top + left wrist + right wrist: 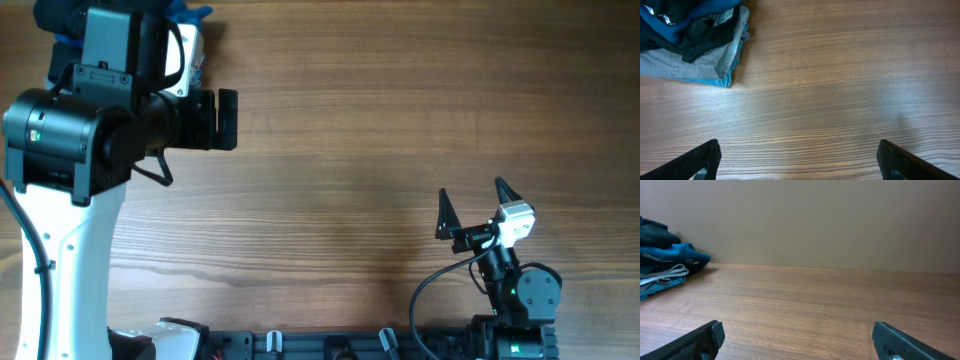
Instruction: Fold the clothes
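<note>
A pile of clothes (690, 42), blue, black and grey denim, lies at the table's far left corner. It shows at the upper left of the left wrist view and at the far left of the right wrist view (665, 260). In the overhead view only blue and black parts of the pile (193, 45) peek out around the left arm. My left gripper (797, 162) is open and empty over bare wood, to the right of the pile; it also shows in the overhead view (226, 119). My right gripper (472, 208) is open and empty near the front right, also seen in its wrist view (797, 342).
The wooden table (380, 130) stretches between the two arms. The left arm's body (70, 140) covers the far left area. A plain wall (830, 220) stands behind the table's far edge.
</note>
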